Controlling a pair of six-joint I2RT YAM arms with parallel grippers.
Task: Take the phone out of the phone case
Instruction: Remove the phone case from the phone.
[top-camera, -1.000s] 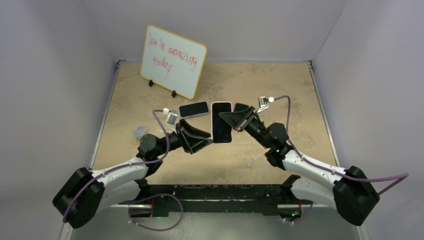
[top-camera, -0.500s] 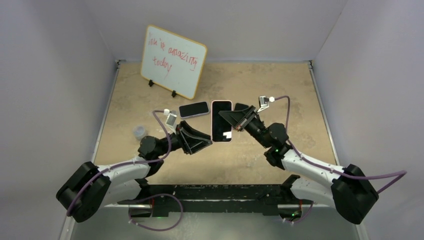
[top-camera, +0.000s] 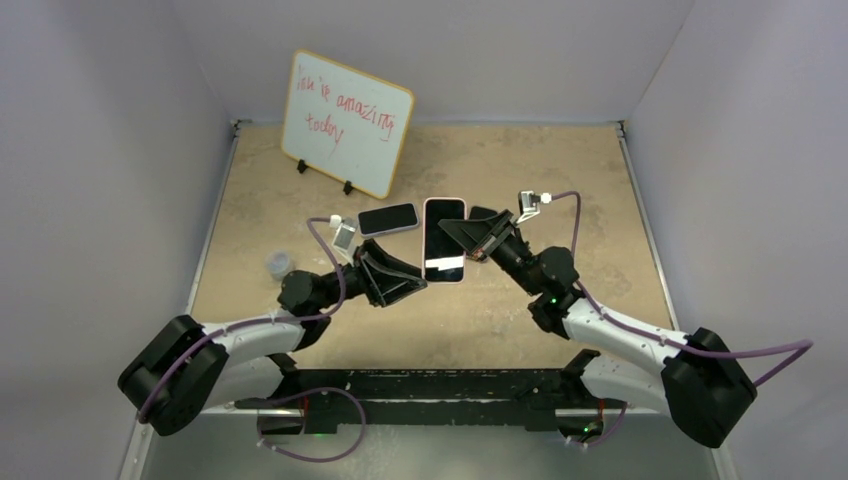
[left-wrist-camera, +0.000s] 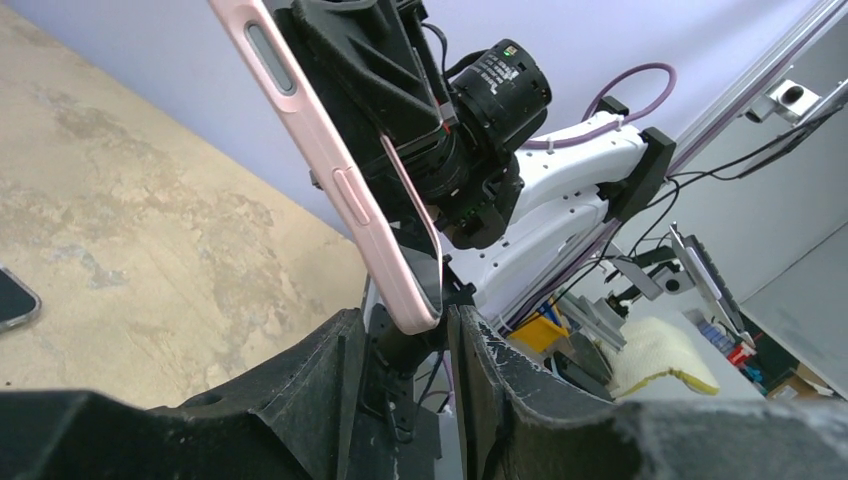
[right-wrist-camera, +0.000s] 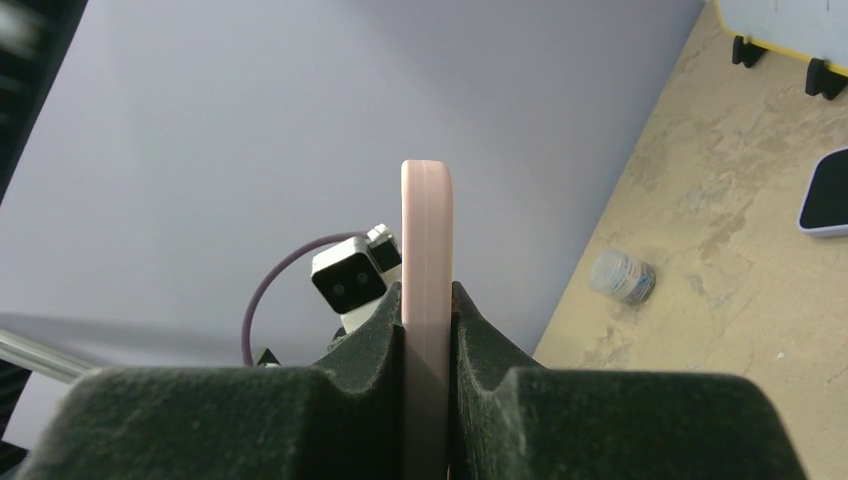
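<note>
A phone (top-camera: 444, 240) in a pink case (left-wrist-camera: 330, 170) hangs above the table's middle, dark screen up. My right gripper (top-camera: 446, 232) is shut on its right long edge; in the right wrist view the case (right-wrist-camera: 427, 240) is pinched edge-on between both pads of the right gripper (right-wrist-camera: 428, 300). My left gripper (top-camera: 422, 283) is at the phone's near left corner. In the left wrist view that corner sits between the jaws of the left gripper (left-wrist-camera: 405, 320), close to the right finger (left-wrist-camera: 480, 350), with a gap on the left side. The jaws are open.
A whiteboard (top-camera: 345, 122) with red writing stands at the back left. A second phone (top-camera: 387, 218) lies flat on the table just left of the held one, and a dark object (top-camera: 482, 213) lies behind my right gripper. A small clear jar sits near the left edge.
My left gripper's jaws have narrowed around the phone's near left corner. The phone has shifted slightly up and right with the right gripper.
</note>
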